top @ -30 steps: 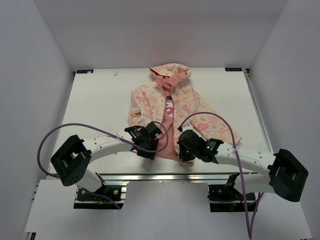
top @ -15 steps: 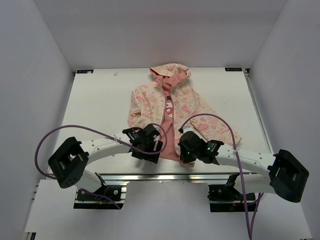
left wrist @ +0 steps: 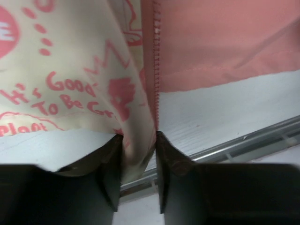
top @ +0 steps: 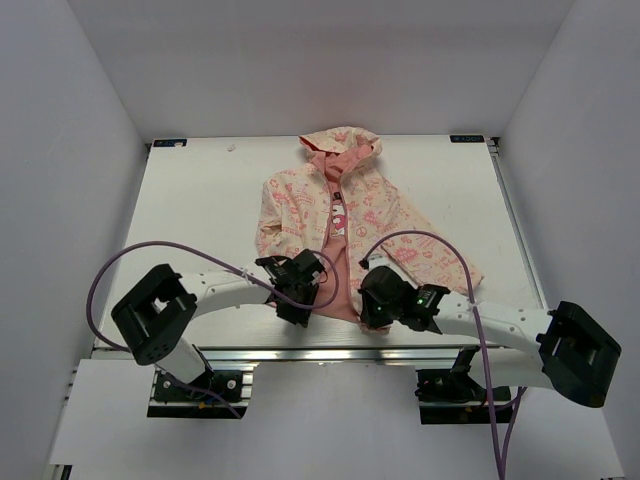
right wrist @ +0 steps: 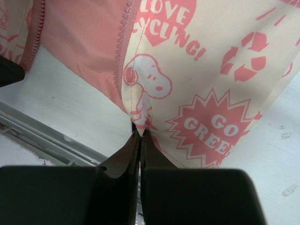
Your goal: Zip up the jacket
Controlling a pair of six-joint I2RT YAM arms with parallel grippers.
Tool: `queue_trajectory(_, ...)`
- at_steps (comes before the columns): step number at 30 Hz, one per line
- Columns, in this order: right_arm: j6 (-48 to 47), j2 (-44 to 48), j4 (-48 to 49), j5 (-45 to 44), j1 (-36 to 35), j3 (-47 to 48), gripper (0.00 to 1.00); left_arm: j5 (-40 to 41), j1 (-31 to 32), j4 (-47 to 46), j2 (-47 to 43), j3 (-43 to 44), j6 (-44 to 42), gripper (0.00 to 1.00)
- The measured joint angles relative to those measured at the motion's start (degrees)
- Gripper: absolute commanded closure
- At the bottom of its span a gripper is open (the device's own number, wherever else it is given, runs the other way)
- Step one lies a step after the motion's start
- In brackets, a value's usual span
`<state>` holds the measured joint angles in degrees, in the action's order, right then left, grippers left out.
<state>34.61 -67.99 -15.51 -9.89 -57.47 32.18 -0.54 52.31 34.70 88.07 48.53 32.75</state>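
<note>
- The jacket [top: 350, 200] is laid open on the counter [top: 200, 200].
- One front hem corner is between the left pincer's closing fingers.
- The other is pinched by the right pincer [right wrist: 140, 133].

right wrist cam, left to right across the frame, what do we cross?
All on the jacket: zipper row → lining → second zipper row → Snoopy print → GO GREEN burst.
</note>
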Motion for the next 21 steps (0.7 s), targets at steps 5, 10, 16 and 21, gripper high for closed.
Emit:
queue_trajectory(5, -0.2, 0.1, 3.5, 0.9, 0.4, -2.3, 1.0, -1.9, 0.0, -1.1, 1.8, 0.4, -0.6, 0.96)
queue_trajectory(10, -1.8, 0.4, 8.9, 3.6, 1.8, -4.7, 1.0, -2.5, 0.0, -1.9, 1.8, 0.6, -1.2, 1.0)
queue_trajectory(16, -4.7, 5.3, 18.1, 12.6, 7.2, -8.2, 1.0, -2.0, 0.0, -2.3, -2.4, 2.2, -1.5, 1.0)
queue_trajectory(21, -5.8, 11.8, 26.8, 19.7, 13.1, -8.7, 1.0, -1.7, -0.9, -6.5, -11.8, 3.5, -1.5, 1.0)
